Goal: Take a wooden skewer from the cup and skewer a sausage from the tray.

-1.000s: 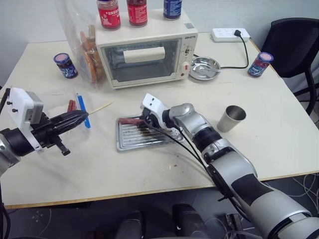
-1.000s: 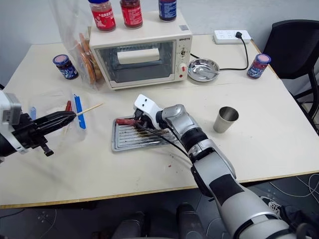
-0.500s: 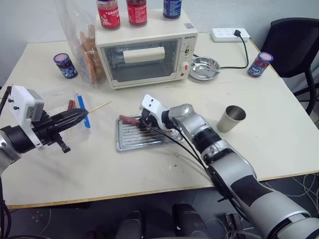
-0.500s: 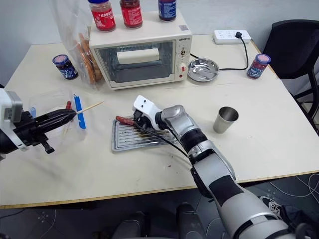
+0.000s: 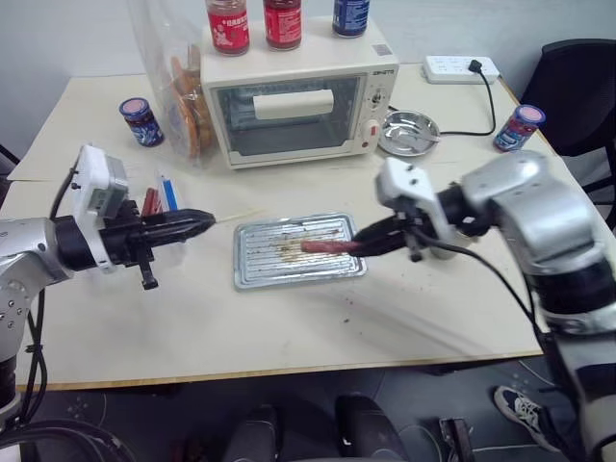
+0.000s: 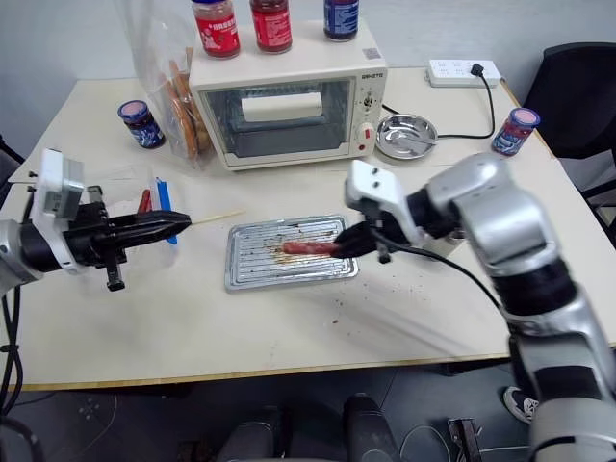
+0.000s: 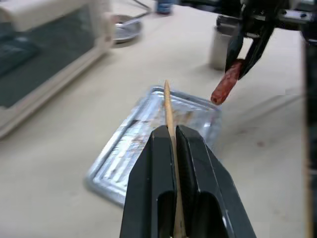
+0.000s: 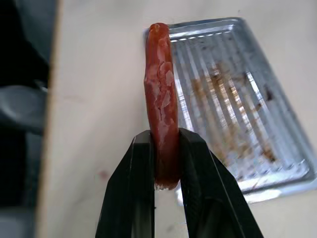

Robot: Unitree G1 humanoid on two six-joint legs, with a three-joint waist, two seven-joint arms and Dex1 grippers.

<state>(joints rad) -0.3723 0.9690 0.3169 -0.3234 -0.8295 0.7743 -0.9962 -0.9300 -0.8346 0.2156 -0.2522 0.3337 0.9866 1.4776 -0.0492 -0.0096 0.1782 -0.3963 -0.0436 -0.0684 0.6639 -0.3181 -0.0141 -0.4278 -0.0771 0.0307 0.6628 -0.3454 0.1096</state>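
Observation:
My left gripper [image 5: 197, 224] is shut on the wooden skewer [image 5: 231, 218], a thin pale stick [image 7: 168, 106] whose tip points toward the tray. The silver ribbed tray [image 5: 289, 281] lies mid-table with brown crumbs on its floor. My right gripper [image 5: 364, 243] is shut on one end of the reddish sausage [image 5: 325, 246], holding it roughly level just above the tray's right half. In the right wrist view the sausage [image 8: 161, 99] stands out past the two black fingers. The grey metal cup [image 7: 220, 45] stands behind the right gripper, mostly hidden by that arm in the head views.
A cream toaster oven [image 5: 298, 96] with jars on top stands at the back, a clear plastic bag [image 5: 178, 82] to its left. A shallow steel bowl [image 5: 408, 133], two blue-labelled jars [image 5: 142, 120] [image 5: 520, 125], a power strip [image 5: 465, 67] and another clear plastic bag with a blue strip and reddish sausages in it are also on the table.
The right gripper closed on the sausage at the tray's far left corner, lifted it and swung right and up. The left gripper moved right with the skewer. The camera view shifted.

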